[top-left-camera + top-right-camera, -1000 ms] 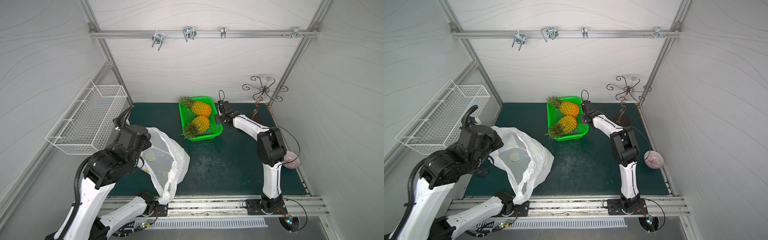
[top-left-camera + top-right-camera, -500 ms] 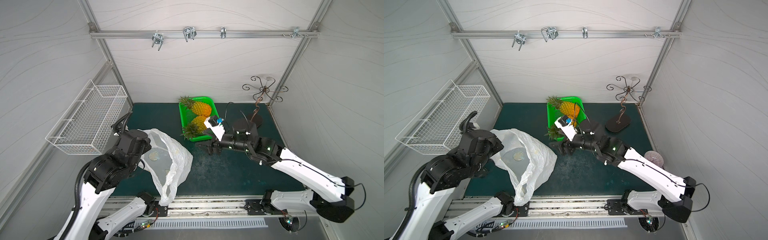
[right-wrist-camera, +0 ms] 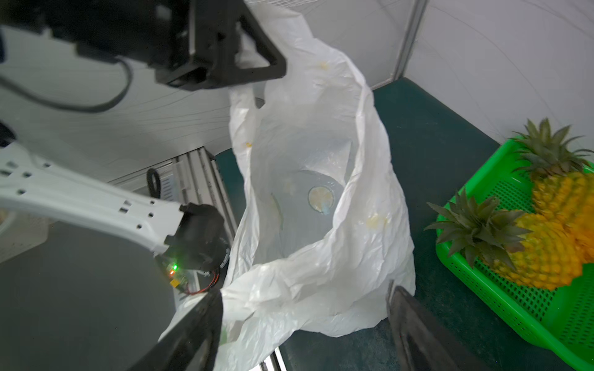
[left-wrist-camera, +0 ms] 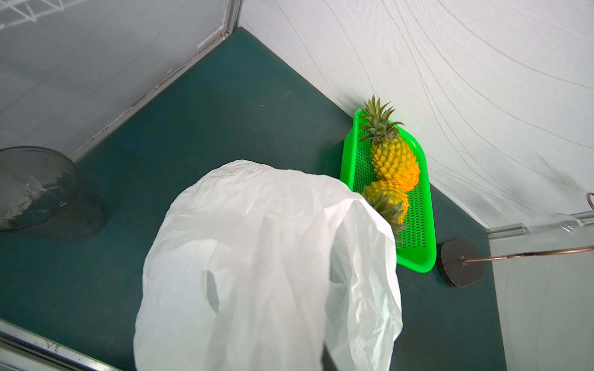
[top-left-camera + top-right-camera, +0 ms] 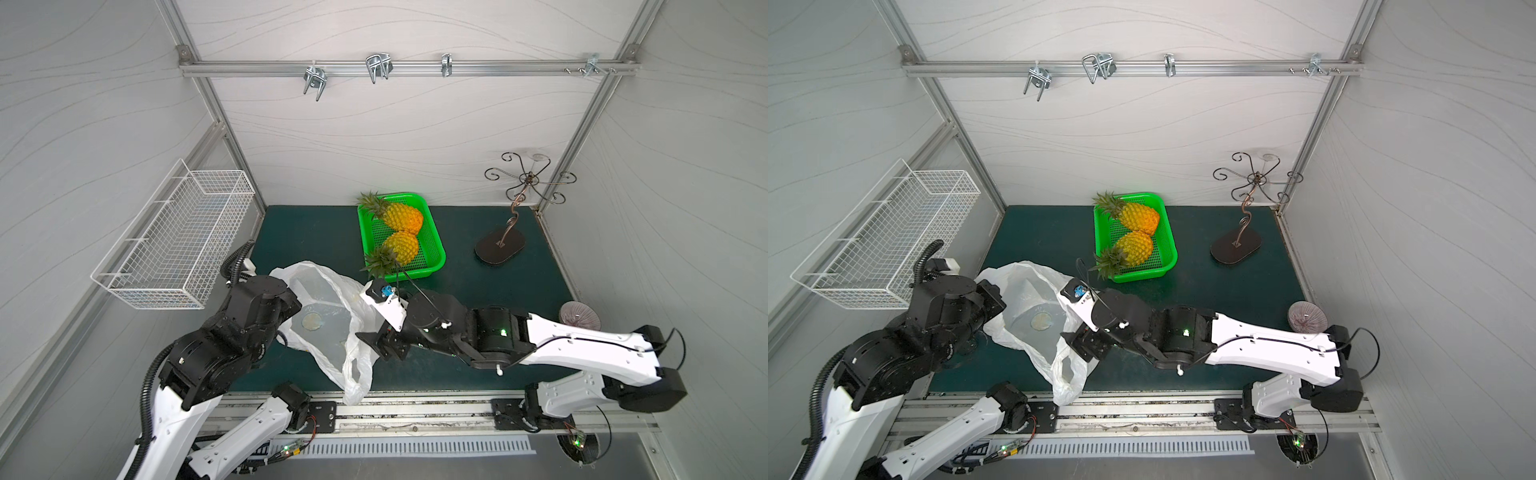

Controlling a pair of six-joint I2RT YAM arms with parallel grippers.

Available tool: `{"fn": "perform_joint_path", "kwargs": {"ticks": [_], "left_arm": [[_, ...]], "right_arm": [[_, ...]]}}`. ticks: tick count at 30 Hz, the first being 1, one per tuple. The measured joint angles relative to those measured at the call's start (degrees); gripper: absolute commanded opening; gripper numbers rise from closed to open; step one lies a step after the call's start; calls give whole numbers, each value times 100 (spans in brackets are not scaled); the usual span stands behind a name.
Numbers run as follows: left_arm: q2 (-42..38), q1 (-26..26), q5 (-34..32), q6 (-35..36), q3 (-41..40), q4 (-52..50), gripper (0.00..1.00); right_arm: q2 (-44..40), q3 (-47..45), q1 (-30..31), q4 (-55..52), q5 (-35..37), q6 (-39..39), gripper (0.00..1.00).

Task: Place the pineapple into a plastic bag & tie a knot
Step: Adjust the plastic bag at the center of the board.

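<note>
"So, left to right: what could go wrong from here?"

"The left gripper (image 3: 254, 75) is clamped on one upper edge of the plastic bag (image 5: 320, 286) and holds it up. I judge that film thin and slick, so a tug from the other side could pull it free, and the mouth would sag shut."

"And lower down?"

"A loop handle (image 5: 355, 374) trails over the front edge of the table (image 5: 498, 291) toward the rail (image 5: 415, 411). It could snag there if the bag is dragged."

"The right gripper (image 3: 305, 290)?"

"Its jaws stand apart with the bag's near rim between them, not pinched. If they close on both layers, or on nothing, the mouth won't open wide enough for fruit."

"Now the containers."

"The wire basket (image 5: 124, 286) on the left wall holds nothing I can see. The bag stands on the table between the two arms, empty, with only its prints showing through and its handles untied. The green tray (image 5: 436, 232), behind and to the right of the bag, holds two pineapples touching. The near pineapple (image 5: 403, 247) has its crown toward the bag, and the far pineapple (image 5: 403, 216) lies behind it."
</note>
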Motion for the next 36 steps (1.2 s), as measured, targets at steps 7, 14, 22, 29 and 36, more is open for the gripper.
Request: {"fn": "perform_joint_path", "kwargs": {"ticks": [7, 14, 22, 29, 36], "left_arm": [[-219, 0, 297, -2, -15, 39, 0], [-527, 0, 407, -9, -35, -11, 0], [-874, 0, 479, -131, -238, -271, 0], [-1224, 0, 483, -199, -286, -485, 0], [-1314, 0, 525, -459, -605, -542, 0]], "right_arm": [[1534, 1270, -26, -313, 520, 153, 81], [2052, 1204, -109, -717, 973, 203, 70], [2138, 1130, -358, -579, 1231, -299, 49], [2680, 1576, -1005, 39, 649, -802, 50], [3486, 2905, -1274, -46, -140, -1189, 82]]}}
